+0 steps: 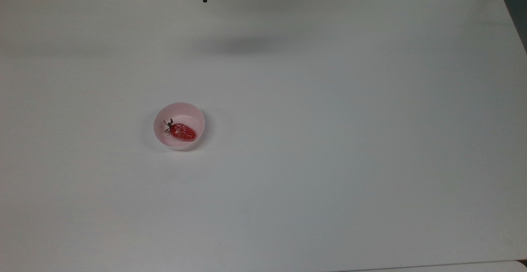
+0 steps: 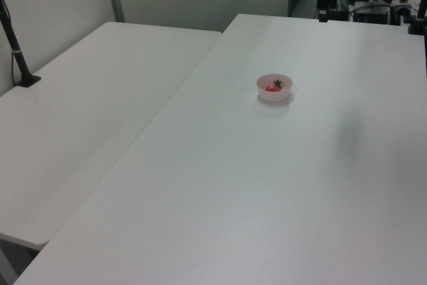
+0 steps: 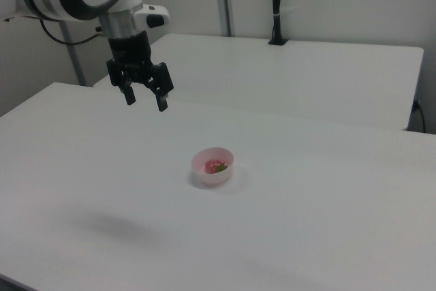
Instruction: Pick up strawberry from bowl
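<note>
Top view: strawberry (image 1: 183, 131) lies sideways in bowl (image 1: 164, 117), cap leftward.

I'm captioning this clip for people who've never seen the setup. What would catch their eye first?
The red strawberry lying in the small pink bowl, the one spot of colour on the wide white table, somewhat toward the top view's left. Next, the gripper hanging open high above the table, up and toward the right view's left of the bowl, nothing between its fingers.

Glossy strawberry (image 1: 183, 131), smooth bowl (image 1: 179, 108)
</note>
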Controlling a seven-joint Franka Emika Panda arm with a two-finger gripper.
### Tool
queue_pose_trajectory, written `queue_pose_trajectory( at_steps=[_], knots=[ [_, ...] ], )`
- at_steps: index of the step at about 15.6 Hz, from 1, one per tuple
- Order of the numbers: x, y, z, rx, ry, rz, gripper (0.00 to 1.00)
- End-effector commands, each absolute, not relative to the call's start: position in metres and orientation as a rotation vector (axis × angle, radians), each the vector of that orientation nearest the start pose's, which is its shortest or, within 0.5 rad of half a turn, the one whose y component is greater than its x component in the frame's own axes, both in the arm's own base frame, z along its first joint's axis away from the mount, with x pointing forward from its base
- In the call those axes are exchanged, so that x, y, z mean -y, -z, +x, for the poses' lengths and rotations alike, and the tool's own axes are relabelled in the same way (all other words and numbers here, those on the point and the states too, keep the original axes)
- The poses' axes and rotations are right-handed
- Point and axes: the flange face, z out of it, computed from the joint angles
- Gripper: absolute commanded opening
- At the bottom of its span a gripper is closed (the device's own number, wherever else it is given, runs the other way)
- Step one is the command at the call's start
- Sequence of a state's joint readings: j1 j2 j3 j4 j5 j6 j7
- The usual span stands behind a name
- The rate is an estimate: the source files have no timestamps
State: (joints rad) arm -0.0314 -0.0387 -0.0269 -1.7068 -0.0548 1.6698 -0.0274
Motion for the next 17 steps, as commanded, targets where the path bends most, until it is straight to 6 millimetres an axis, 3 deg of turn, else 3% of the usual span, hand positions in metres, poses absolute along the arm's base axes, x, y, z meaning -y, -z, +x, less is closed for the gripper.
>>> queue_pose_trajectory(
  at_steps=[1, 15, 16, 17],
  knots=[
    [0.043, -0.595, 0.548, -0.028, -0.032, -3.171, 1.00],
    [0.046, -0.596, 0.550, -0.053, -0.025, -3.170, 1.00],
    [0.048, -0.603, 0.554, -0.060, -0.001, -3.170, 1.00],
    [0.051, -0.598, 0.571, -0.068, 0.002, -3.174, 1.00]
  ],
)
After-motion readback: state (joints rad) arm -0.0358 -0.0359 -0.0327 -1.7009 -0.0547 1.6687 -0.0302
